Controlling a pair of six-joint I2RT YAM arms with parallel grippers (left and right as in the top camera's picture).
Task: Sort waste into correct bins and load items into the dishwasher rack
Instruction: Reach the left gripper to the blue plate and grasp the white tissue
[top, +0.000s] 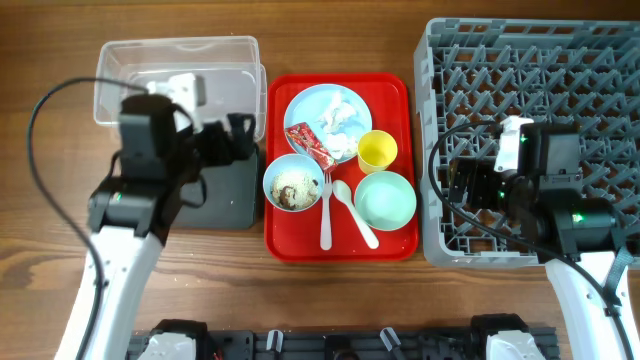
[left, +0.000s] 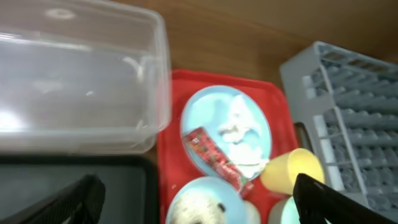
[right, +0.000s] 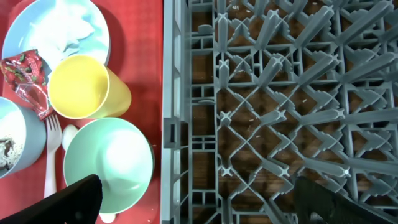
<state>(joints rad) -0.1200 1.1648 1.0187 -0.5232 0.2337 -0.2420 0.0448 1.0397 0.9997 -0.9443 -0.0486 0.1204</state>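
A pale blue plate (top: 312, 104) on the red serving tray holds crumpled white tissue (top: 340, 120) and a red wrapper (top: 308, 145). A pale blue bowl (top: 293, 184) holds crumbly leftovers. A yellow cup (top: 377, 151), mint-green bowl (top: 385, 199), white fork (top: 326, 212) and spoon (top: 354, 212) lie beside them. My left gripper (top: 238, 142) is open and empty over the black tray (top: 225, 200), beside the clear tub (top: 180, 75). My right gripper (top: 458, 185) is open and empty over the left edge of the grey rack (top: 530, 60).
The red serving tray (top: 390, 88) lies between the bins and the rack. In the left wrist view the tub (left: 74, 74) and plate (left: 205, 118) lie ahead. In the right wrist view the rack's wall (right: 171, 93) runs beside the mint bowl (right: 109, 162) and cup (right: 87, 87).
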